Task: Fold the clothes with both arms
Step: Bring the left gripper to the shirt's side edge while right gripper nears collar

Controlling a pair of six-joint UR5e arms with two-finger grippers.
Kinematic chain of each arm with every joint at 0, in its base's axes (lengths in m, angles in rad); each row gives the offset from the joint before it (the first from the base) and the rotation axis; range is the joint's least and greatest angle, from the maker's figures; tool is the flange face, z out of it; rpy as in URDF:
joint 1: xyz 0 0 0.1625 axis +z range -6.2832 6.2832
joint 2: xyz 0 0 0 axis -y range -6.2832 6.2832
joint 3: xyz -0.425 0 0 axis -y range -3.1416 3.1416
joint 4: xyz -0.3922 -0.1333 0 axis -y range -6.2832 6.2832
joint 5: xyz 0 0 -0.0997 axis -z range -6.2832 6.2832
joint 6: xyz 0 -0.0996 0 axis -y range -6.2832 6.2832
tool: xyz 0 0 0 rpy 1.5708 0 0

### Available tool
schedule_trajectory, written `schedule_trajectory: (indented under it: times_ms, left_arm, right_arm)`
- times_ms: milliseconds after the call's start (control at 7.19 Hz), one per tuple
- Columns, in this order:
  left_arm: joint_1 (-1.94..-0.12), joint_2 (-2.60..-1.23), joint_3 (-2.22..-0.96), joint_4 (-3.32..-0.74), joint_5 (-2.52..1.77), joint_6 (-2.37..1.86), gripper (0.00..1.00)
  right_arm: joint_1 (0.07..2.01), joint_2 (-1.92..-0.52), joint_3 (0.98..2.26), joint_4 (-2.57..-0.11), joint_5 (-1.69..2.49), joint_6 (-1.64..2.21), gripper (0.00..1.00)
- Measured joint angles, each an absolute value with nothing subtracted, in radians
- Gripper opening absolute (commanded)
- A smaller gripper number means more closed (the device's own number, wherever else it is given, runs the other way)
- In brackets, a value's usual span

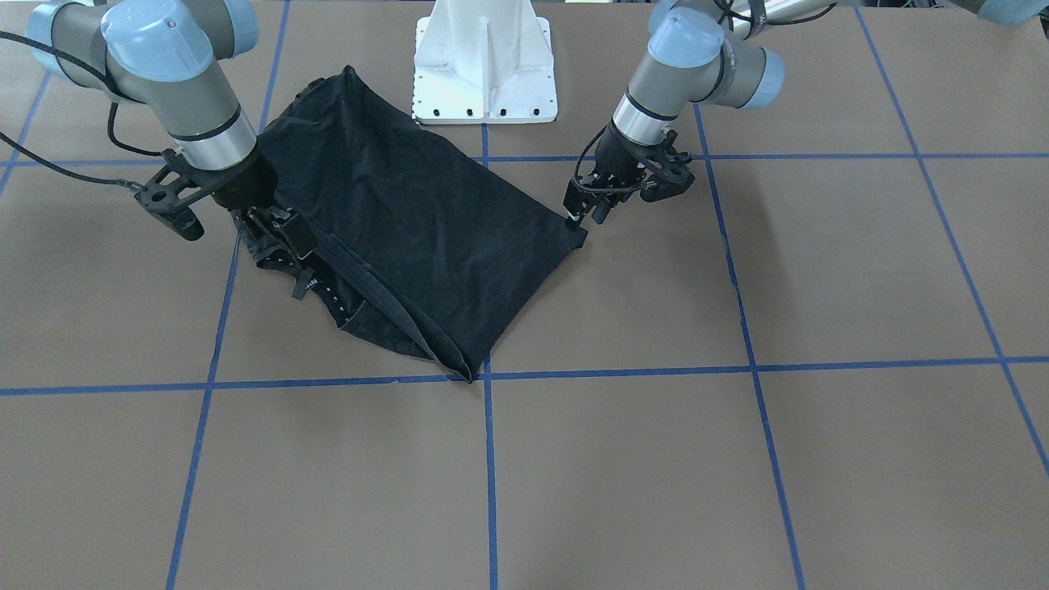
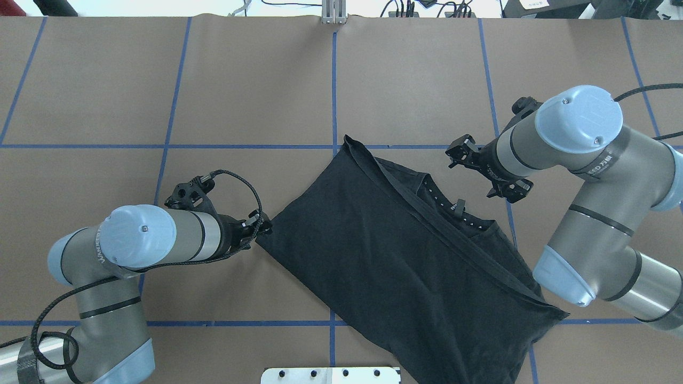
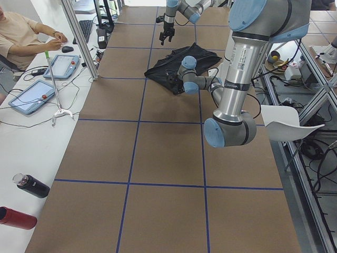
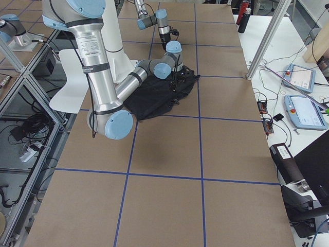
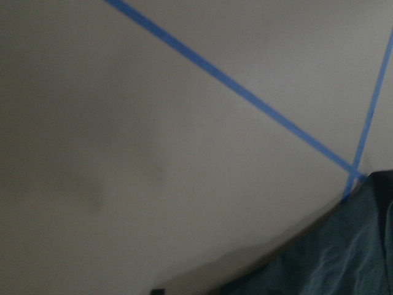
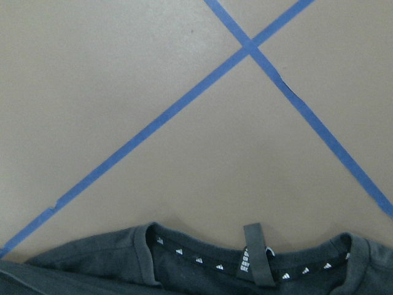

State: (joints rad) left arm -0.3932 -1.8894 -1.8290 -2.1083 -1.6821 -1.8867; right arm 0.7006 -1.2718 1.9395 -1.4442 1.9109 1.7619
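The black T-shirt [image 1: 410, 221] lies folded on the brown table, its collar and neck tag [image 6: 253, 255] facing up; the logo is hidden. It also shows in the overhead view [image 2: 384, 256]. My left gripper [image 1: 586, 217] is low at the shirt's corner nearest that arm, and its fingers look slightly apart; it also shows in the overhead view [image 2: 262, 228]. The left wrist view shows only table and the shirt's edge [image 5: 344, 258]. My right gripper [image 1: 274, 233] hovers over the collar side and looks open and empty.
The white pedestal base [image 1: 485, 57] stands just behind the shirt. Blue tape lines [image 1: 489, 459] grid the table. An operator [image 3: 21, 37], tablets [image 3: 31, 97], a pole [image 3: 79, 37] and bottles [image 3: 31, 185] line the table's far side.
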Motion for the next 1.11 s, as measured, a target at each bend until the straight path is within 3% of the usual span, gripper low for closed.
schedule_trajectory:
  times_ms: [417, 696, 974, 1113]
  left_arm:
    - [-0.381, -1.899, -1.798, -2.109, -1.676, -1.887, 0.58]
    - [-0.380, -1.904, -1.788, -2.109, -1.677, -1.880, 0.44]
    - [-0.380, -1.909, -1.778, -2.109, -1.675, -1.884, 0.11]
    - [-0.380, -1.910, -1.776, -2.109, -1.674, -1.888, 0.00]
  right_arm:
    - [0.710, -1.258, 1.910, -1.443, 1.908, 1.752, 1.00]
    - [0.709, -1.256, 1.899, -1.442, 1.907, 1.753, 1.00]
    - [0.709, -1.254, 1.898, -1.442, 1.907, 1.754, 1.00]
    - [0.709, -1.254, 1.898, -1.442, 1.906, 1.755, 1.00]
